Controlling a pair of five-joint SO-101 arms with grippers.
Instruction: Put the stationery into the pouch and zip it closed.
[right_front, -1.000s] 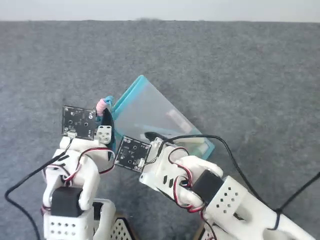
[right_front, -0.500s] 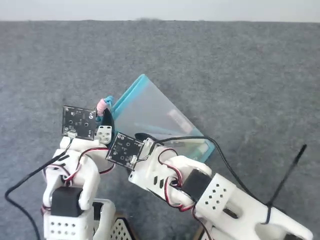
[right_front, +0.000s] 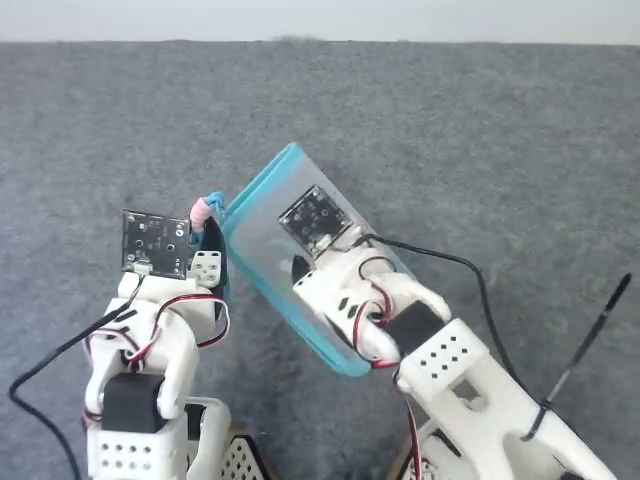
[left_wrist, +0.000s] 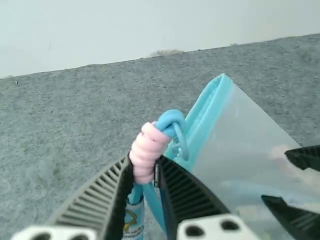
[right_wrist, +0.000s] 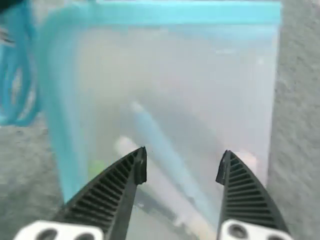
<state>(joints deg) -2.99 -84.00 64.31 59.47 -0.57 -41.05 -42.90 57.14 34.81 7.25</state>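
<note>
We find the right gripper (right_wrist: 184, 152) with jaws parted, the translucent teal-edged pouch (right_wrist: 200, 65) dead ahead at its twelve o'clock, a blue pen (right_wrist: 155, 137) visible inside.

Your table (right_front: 480, 130) is covered in a grey, felt-like mat (right_front: 120, 120) that runs back to a pale wall (right_front: 320, 20) at the far side. Held above it you have the pouch (right_front: 262, 215), clear with blue trim, set slantwise a little left of centre, toward the near side.

Robot test bench: grey carpeted tabletop (right_front: 480, 130) against bare white wall (right_front: 320, 18).
</note>
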